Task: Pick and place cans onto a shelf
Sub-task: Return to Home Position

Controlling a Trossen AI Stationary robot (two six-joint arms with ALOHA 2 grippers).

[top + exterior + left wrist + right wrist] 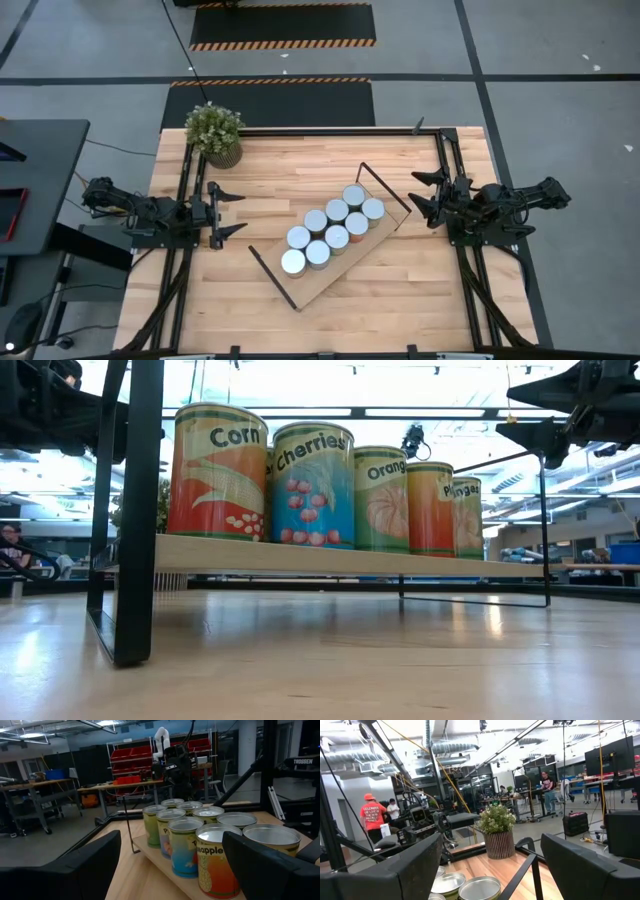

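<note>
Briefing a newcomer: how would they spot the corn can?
In the low view, find the shelf on the table. The corn can stands at its near left end. Its label reads Corn over yellow kernels; the cherries can beside it is blue.

nine cans [330, 228] on shelf [318, 283], mid-table

The dark six-joint left arm [140, 208] sits folded at centre left of the overhead frame, its two-finger left gripper [232, 212] spread wide, pointing toward frame centre. At centre right, the matching right arm [510, 200] mirrors it, right gripper [420, 191] likewise spread.
</note>
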